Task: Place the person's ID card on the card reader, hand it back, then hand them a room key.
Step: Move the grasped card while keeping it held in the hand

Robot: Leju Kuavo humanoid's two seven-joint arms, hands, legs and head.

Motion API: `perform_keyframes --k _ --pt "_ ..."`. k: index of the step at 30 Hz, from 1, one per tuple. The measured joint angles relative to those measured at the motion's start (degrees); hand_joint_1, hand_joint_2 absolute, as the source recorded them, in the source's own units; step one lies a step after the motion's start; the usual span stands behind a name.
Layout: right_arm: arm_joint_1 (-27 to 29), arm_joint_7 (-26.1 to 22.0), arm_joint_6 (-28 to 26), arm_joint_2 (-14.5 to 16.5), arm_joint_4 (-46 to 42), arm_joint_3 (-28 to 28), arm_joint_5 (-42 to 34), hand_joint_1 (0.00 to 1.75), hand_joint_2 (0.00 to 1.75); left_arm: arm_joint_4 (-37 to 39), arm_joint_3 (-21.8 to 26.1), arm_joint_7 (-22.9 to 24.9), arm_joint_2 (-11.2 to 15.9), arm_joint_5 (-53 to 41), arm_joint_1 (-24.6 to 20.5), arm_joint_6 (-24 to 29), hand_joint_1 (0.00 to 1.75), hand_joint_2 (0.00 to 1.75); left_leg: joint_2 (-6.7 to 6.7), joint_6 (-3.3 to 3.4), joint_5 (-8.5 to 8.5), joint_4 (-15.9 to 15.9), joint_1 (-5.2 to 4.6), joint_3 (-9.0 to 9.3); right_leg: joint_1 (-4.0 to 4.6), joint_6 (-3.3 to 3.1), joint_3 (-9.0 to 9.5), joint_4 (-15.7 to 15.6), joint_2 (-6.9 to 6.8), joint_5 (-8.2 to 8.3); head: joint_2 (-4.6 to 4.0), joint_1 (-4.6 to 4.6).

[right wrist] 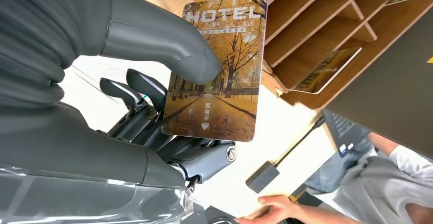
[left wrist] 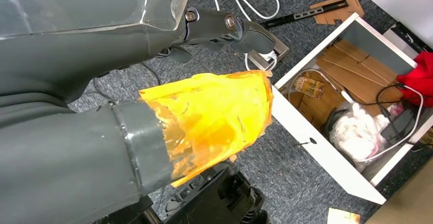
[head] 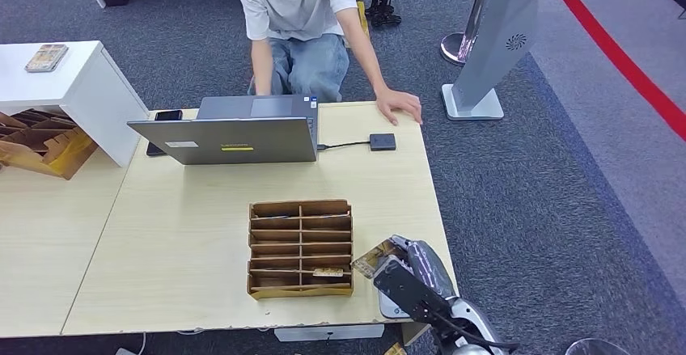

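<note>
Right hand (right wrist: 153,81) pinches the room key (right wrist: 217,66) between thumb and fingers (right wrist: 138,94), just beside the wooden rack (head: 300,249) on the surface (head: 178,242), so it should keep a firm pinch and carry it slowly toward the person's hand (head: 399,104) by the card reader (head: 383,141); the left hand (left wrist: 153,55) grips nothing.

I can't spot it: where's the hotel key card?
The hotel key card is held in the robot's right hand, beside the wooden card rack, at the table's near right corner.
</note>
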Motion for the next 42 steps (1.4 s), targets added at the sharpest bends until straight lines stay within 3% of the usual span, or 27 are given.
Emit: perform_keyframes --k 12,21,30,42 --pt "-0.09 0.90 0.38 0.13 1.36 -0.51 0.38 1.75 1.75 0.00 0.01 -0.03 0.03 -0.19 -0.03 -0.36 0.00 0.00 0.00 0.00 0.00 0.00 0.00 0.00 0.00 0.00 0.00 0.00 0.00 0.00 0.00 0.01" --pt "-0.45 1.69 1.03 0.49 2.61 -0.87 1.27 1.75 1.75 0.00 0.02 -1.05 2.28 -0.76 0.01 -3.08 0.00 0.00 0.00 -0.01 0.01 0.00 0.00 0.00 0.01 0.00 0.00 0.00 0.00 0.00 0.00 0.00" --pt "2.66 1.14 -3.49 0.34 3.87 -1.63 1.86 1.75 1.75 0.00 -0.13 -1.05 2.74 0.49 0.57 -2.66 0.00 0.00 0.01 0.00 -0.01 0.00 -0.01 -0.02 -0.01 0.00 -0.02 -0.01 0.01 0.00 0.00 0.00" --pt "0.87 5.54 -1.17 0.43 4.30 -3.08 6.33 1.75 1.75 0.00 -0.17 -1.05 2.98 1.20 0.52 -2.65 0.00 0.00 0.01 0.00 0.07 0.00 0.00 -0.01 0.00 0.00 0.00 0.00 -0.01 0.02 0.00 0.01"
